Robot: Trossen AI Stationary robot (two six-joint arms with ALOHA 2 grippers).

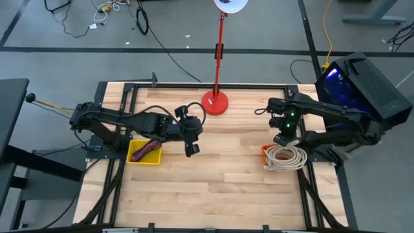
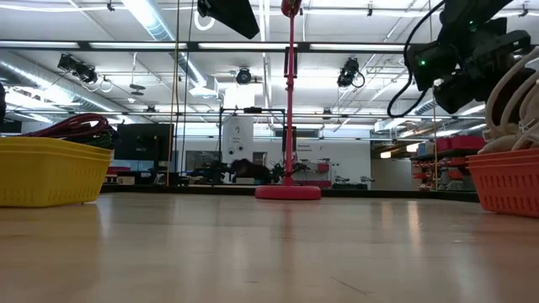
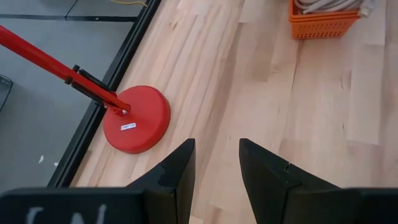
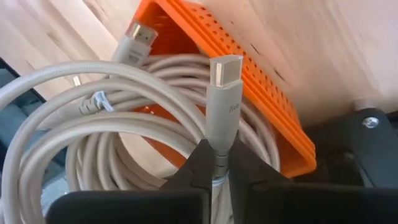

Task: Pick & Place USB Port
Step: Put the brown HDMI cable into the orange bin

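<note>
Grey cable plug [image 4: 222, 99], base hidden in right pincer [image 4: 217, 163].

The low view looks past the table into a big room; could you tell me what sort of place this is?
Probably a robotics lab or workshop: exposed ceiling ducts with strip lights, cables loose on the grey floor, and a wooden table on a black frame.

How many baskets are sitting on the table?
2. A yellow basket sits on the table's left side beside the left arm, holding dark red cables. An orange basket sits on the right side under the right arm, piled with pale coiled cable.
</note>
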